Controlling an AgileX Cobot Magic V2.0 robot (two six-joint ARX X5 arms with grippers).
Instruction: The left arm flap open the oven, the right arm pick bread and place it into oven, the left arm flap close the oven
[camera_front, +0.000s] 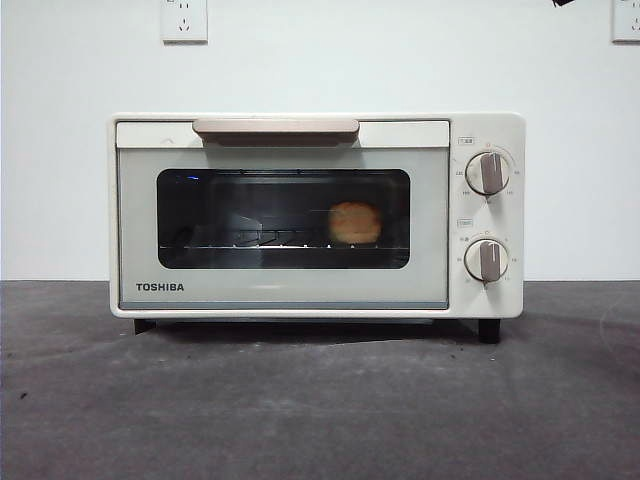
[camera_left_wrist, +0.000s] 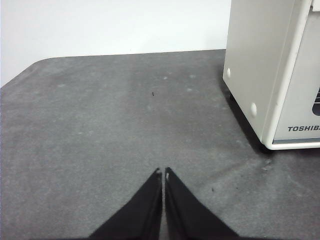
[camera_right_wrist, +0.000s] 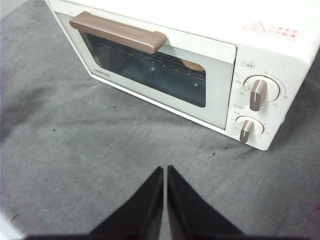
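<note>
While the left gripper (camera_left_wrist: 163, 172) hangs over bare grey table (camera_left_wrist: 100, 125) beside the oven's (camera_left_wrist: 260, 75) left side wall, its two black jaws are pressed together with nothing between them. Further right, the oven (camera_front: 315, 215) stands square on the table (camera_front: 320, 400) against a white wall (camera_front: 320, 60), its door closed and the beige handle (camera_front: 275, 128) across the top. Behind the dark glass, the bread (camera_front: 355, 222) sits on the wire rack (camera_front: 270, 240), right of the window's middle. Two round knobs (camera_front: 487, 173) line the right panel. Facing the oven's door, the right gripper (camera_right_wrist: 165, 170) also has its jaws closed and empty, apart from the oven (camera_right_wrist: 200, 60).
</note>
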